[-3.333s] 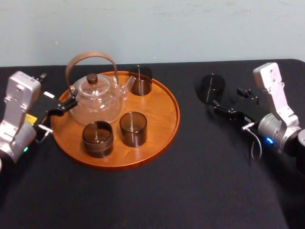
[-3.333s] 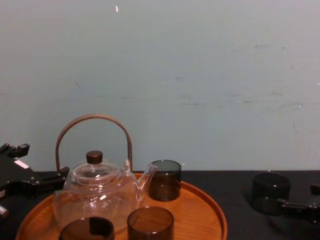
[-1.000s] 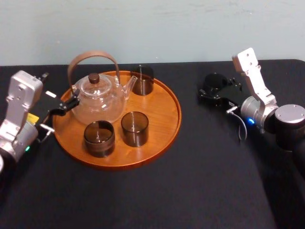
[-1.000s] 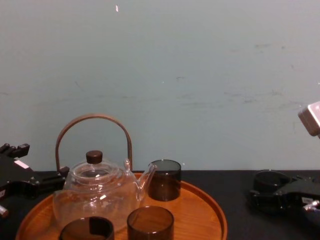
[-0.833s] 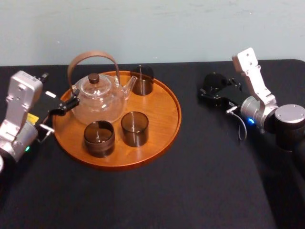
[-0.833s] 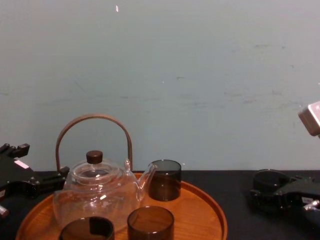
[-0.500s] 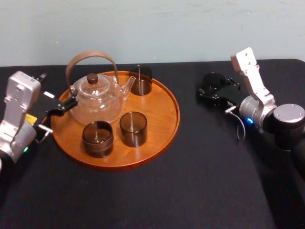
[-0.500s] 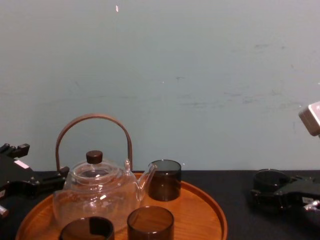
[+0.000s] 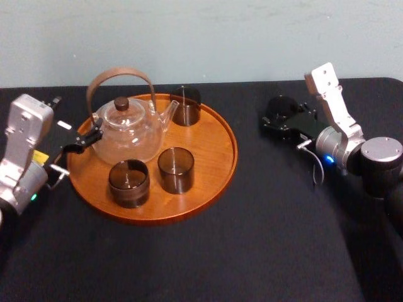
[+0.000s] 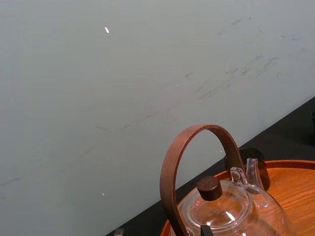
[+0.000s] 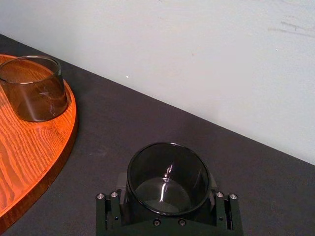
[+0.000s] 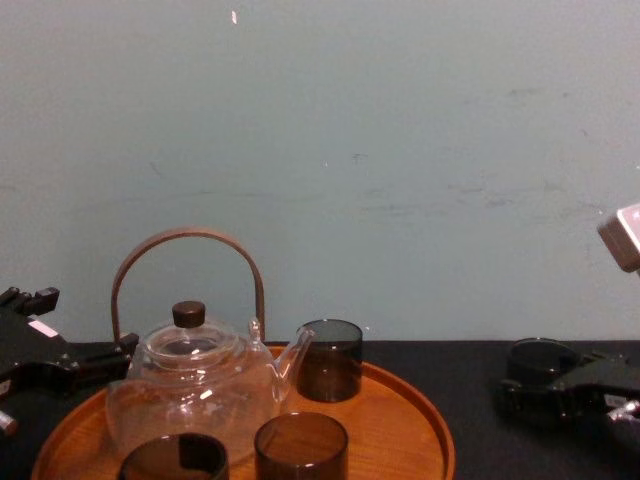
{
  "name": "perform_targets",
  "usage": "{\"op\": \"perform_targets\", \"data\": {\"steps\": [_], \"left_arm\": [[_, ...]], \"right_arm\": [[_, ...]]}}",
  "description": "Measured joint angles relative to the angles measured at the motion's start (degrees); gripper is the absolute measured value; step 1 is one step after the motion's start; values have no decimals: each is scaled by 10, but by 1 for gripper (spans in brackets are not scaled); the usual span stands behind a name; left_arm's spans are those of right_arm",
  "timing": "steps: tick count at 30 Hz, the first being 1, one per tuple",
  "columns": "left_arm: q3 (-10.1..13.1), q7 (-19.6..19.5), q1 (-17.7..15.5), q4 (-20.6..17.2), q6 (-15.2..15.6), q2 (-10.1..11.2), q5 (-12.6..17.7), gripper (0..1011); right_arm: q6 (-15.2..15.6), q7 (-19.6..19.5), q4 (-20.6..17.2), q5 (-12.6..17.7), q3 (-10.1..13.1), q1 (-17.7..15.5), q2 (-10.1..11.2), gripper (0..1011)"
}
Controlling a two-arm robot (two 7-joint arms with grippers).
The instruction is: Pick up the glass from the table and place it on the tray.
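The right arm (image 9: 343,135) is reaching over the far right part of the flat matte black desk (image 9: 189,251), where a short, round, smoke-dark glass (image 9: 281,106) is standing upright. The right jaws are sitting low around this glass, one on each side. In the right wrist view they are pressing against its wall, so they are gripping it near its base. The glass is sitting low at the desk's surface, but I cannot tell whether it is resting there or hanging just clear. It is well to the right of the large round orange-brown wooden tray (image 9: 211,135), with bare desk lying between them.

The tray is carrying a clear glass teapot (image 9: 129,129) with an arched brown wooden handle and a dark knob on its lid. The teapot is standing on the tray's far left part, its spout pointing right toward a far smoky glass (image 9: 186,106) just inside the far rim. A near-left smoky glass (image 9: 129,182) and a near-right smoky glass (image 9: 175,168) are standing side by side on the near side of the teapot, close together but apart.

The left arm (image 9: 22,151) is resting at the tray's left edge, its black end lying close to the teapot's left side. A pale blue-green wall (image 9: 189,38) is running behind the desk.
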Motion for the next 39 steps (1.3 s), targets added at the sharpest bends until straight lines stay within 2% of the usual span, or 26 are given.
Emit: {"op": "perform_targets", "data": {"steps": [21,26,32,39], "left_arm": [[0,0,0,0,0,0,0,1010],[0,0,0,0,0,0,0,1010],[0,0,0,0,0,0,0,1010],[0,0,0,0,0,0,0,1009]], "right_arm": [[0,0,0,0,0,0,0,921],[11,-1,-12,-4,-2,-6,3,921],[28,-8,-56,-16,-7,-28,13,921],[44,-21,-130,-32,-9,-66,28,921]]}}
